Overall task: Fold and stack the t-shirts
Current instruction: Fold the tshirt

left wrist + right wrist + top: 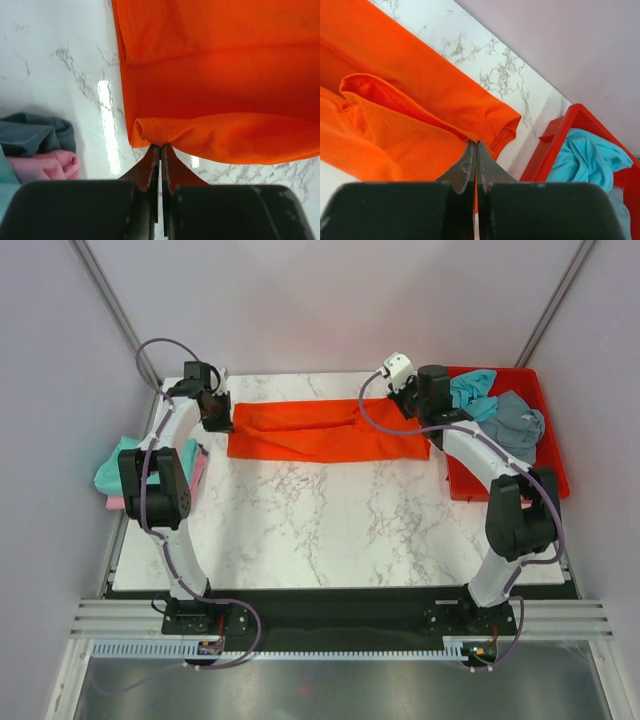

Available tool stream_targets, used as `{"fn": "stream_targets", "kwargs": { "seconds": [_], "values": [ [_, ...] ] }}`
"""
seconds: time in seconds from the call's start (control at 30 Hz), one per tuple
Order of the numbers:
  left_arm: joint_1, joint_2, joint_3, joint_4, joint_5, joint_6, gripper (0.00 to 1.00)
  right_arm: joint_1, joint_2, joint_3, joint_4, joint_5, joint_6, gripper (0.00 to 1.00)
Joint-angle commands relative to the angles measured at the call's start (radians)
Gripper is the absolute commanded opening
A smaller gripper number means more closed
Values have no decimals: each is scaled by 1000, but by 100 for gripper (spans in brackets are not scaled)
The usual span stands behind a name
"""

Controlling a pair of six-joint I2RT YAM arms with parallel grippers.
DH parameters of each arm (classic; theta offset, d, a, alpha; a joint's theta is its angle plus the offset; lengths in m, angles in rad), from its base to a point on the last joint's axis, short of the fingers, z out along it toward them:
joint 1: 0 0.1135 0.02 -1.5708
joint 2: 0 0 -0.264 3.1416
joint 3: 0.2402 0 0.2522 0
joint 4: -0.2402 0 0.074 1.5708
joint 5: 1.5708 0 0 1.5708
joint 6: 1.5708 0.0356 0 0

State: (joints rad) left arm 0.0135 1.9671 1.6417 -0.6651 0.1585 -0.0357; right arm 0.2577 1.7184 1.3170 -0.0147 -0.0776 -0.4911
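Orange t-shirt (320, 430) folded into a long strip across far side of marble table (330, 530). Left gripper (160, 148) pinched tight on its left hem, right gripper (476, 146) on its right end. Teal shirt (476, 390) and grey-blue shirt (516, 426) in red tray (510, 486). Teal/pink pile (116, 476) at table's left edge.

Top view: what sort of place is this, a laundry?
Likely a robot test cell: blank walls box in a marbled table, a left arm and right arm are bolted at its edge, holding one orange t-shirt.
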Motion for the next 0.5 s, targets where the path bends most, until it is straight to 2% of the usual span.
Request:
{"fn": "stream_targets", "kwargs": {
  "seconds": [0.0, 0.13, 0.37, 0.43, 0.47],
  "values": [
    [-3, 67, 108, -17, -28, 30, 2, -2, 70, 102, 58, 13, -3, 0],
    [-1, 148, 236, -33, -39, 34, 2, -2, 182, 175, 68, 21, -3, 0],
    [-3, 239, 313, -34, -79, 66, 2, -2, 311, 290, 71, 48, -9, 0],
    [-1, 243, 308, -31, -103, 57, 12, -3, 337, 317, 73, 68, -10, 0],
    [-1, 243, 305, -30, -129, 53, 39, -3, 346, 323, 79, 71, -9, 0]
  ]
}}
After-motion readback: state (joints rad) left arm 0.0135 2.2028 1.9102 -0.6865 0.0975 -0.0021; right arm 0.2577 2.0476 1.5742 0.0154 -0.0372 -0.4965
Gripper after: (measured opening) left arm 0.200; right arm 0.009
